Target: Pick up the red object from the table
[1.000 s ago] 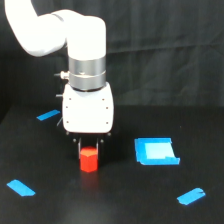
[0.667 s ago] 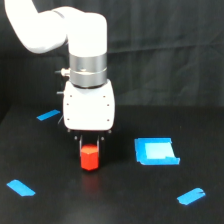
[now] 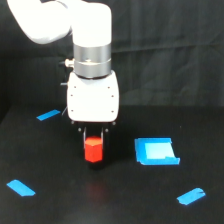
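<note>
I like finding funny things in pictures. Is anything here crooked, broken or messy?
Nothing looks broken or spilled. The red object sits upright between the fingers of the tool. The blue tape strips lie at different slants on the table, and the blue square piece sits apart, flat.

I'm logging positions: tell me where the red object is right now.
In the exterior view, the red object sits just left of centre between the gripper fingers, with the blue square piece to its right.

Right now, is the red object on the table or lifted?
Lifted, it seems: the red object sits between the pincer's fingers, and a faint red reflection shows on the table below it.
</note>
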Available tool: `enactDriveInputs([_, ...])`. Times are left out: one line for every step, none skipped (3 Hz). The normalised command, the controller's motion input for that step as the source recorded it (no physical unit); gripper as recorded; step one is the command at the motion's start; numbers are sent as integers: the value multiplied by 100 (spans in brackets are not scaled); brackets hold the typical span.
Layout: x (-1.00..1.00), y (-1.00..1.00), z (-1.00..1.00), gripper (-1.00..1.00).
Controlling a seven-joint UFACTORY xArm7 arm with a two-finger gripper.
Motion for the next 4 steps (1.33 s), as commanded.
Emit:
enactDriveInputs([15, -10, 99, -98])
enactDriveInputs([0, -7, 100, -98])
enactDriveInputs([12, -2, 100, -94])
enactDriveInputs([4, -9, 99, -96])
